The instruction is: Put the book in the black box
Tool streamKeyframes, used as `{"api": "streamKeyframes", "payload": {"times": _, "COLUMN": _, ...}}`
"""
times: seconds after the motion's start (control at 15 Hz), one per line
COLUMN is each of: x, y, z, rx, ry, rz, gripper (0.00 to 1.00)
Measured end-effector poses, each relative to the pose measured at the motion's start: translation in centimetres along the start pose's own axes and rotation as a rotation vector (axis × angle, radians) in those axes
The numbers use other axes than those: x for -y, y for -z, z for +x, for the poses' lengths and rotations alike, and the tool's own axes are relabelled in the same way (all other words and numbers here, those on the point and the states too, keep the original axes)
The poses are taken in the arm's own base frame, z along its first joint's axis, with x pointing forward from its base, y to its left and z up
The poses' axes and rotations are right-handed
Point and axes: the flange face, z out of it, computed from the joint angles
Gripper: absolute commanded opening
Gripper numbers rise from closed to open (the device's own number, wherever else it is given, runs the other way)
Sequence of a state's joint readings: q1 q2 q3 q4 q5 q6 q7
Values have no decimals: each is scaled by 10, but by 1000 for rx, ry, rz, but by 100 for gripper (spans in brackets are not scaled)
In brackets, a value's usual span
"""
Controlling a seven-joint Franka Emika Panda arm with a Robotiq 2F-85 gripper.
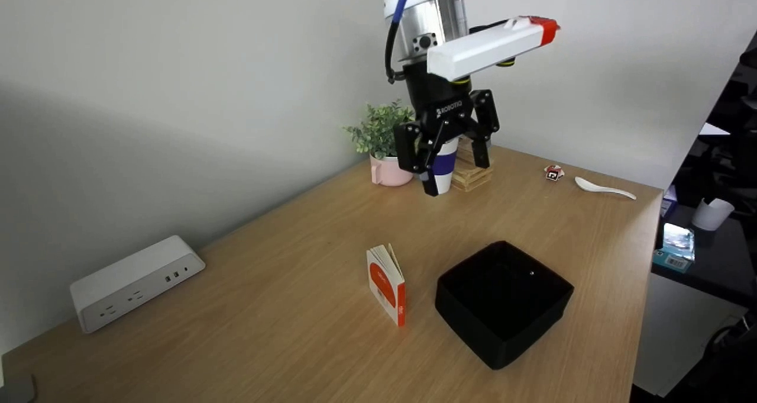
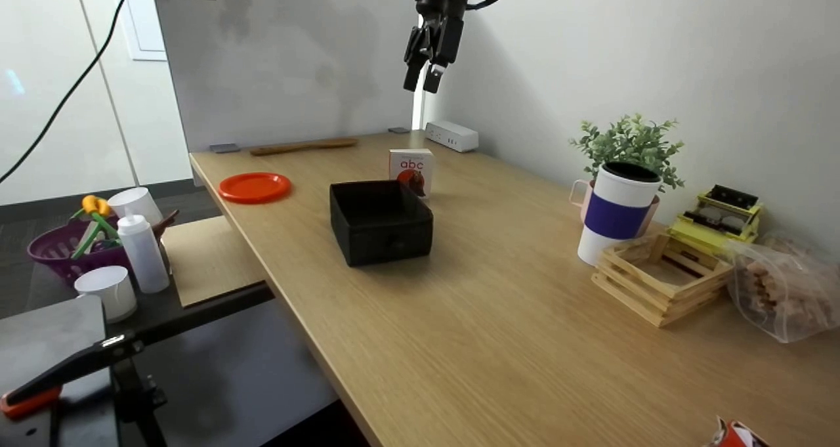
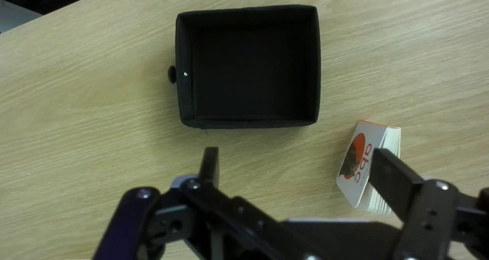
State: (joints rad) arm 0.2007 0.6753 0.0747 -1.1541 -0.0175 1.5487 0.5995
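- Apparently at the task's outset: no grasp, no transfer yet made.
- Upright on the light wood-grained bench (image 1: 284, 320), near but apart from the square, low, matte black open-top box (image 1: 467, 325): small, thin book with orange-red and white cover (image 1: 387, 287).
- On the black, forked gripper (image 1: 459, 176): widely parted jaws, high above the bench, gripping nothing.
- Probably left: grasping, lifting, lowering into the box, releasing.
- Legible: red "abc" lettering (image 2: 411, 164) on the cover, white "ROBOTIQ" lettering (image 1: 450, 107) on the gripper; spine print (image 1: 401, 309) unreadably small.

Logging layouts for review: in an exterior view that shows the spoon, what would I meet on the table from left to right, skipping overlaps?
Grey item (cut off by the frame) → power strip → book → box → spoon.
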Motion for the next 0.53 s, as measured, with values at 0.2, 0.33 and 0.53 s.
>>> {"api": "streamKeyframes", "payload": {"times": 0.2, "x": 5, "y": -8, "z": 7, "rx": 29, "ry": -3, "rz": -32, "gripper": 100}}
{"api": "streamKeyframes", "payload": {"times": 0.33, "x": 6, "y": -7, "z": 10, "rx": 28, "ry": -4, "rz": -34, "gripper": 100}}
{"api": "streamKeyframes", "payload": {"times": 0.53, "x": 6, "y": -7, "z": 11, "rx": 22, "ry": -15, "rz": -30, "gripper": 100}}
